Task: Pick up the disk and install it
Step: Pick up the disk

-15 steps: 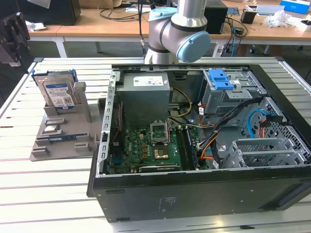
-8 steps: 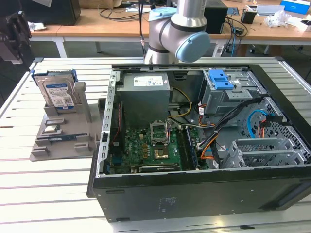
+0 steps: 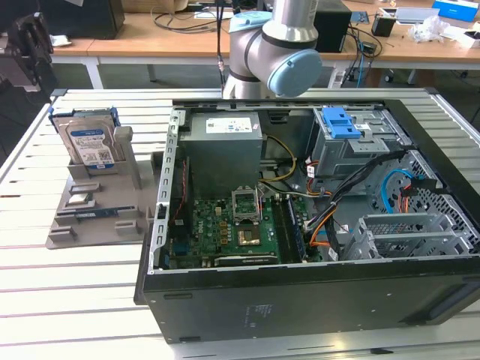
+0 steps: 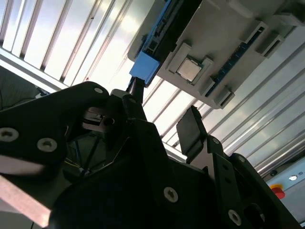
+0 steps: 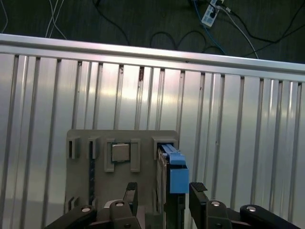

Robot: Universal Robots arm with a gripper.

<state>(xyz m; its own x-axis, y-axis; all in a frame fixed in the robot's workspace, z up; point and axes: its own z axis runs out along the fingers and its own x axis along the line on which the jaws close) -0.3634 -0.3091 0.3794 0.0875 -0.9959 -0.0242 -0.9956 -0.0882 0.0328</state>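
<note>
The disk (image 3: pixel 90 142) stands upright on its edge in a slot of the grey holder (image 3: pixel 97 217), at the exterior view's left, with its white-and-blue label facing the camera. In the first wrist view the disk (image 5: pixel 175 174) is seen edge-on, with its blue frame on top. My gripper (image 5: pixel 164 188) hangs above it, open, with one finger on each side of the disk's line and nothing held. In the second wrist view the blue frame end (image 4: pixel 143 67) lies just beyond the gripper (image 4: pixel 162 107) and its fingertips (image 4: pixel 190 126).
The open computer case (image 3: pixel 300 292) lies at centre and right on the slatted metal table (image 3: pixel 75 300). Its drive cage with a blue latch (image 3: pixel 341 124) sits at the back right. A small silver chip (image 5: pixel 120 152) and a memory stick rest in the holder's other slots.
</note>
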